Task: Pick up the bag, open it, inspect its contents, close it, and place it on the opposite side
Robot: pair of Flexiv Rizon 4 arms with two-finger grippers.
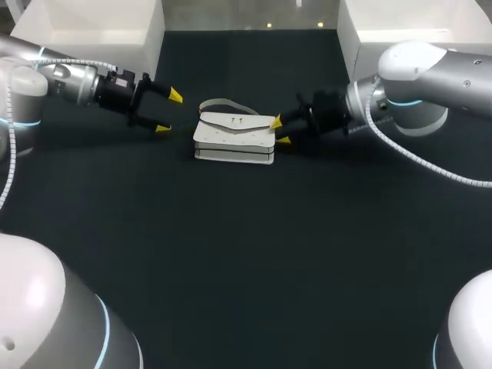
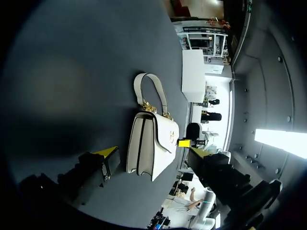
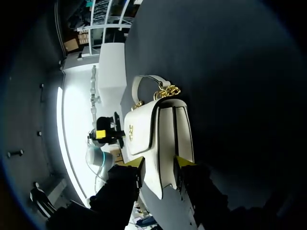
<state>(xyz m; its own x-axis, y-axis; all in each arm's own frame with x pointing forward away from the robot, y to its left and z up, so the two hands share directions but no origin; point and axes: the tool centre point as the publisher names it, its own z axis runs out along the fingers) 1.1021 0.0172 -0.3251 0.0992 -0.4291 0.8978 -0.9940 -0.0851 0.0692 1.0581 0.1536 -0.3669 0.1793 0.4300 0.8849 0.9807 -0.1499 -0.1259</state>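
Bag (image 1: 234, 137) lies mid-table (image 1: 231, 254), flap shut, handle toward the far edge. Your right gripper (image 1: 279, 131) is at its right end, fingers narrow and apparently pinching that end. Your left gripper (image 1: 169, 112) hangs just left of the bag, fingers spread, not touching. Risk: such a shallow end grip could slip or swing the bag on lifting.

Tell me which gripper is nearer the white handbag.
Right. The right gripper sits at the right end of the handbag; the left gripper hangs open off its left side, a clear gap away.
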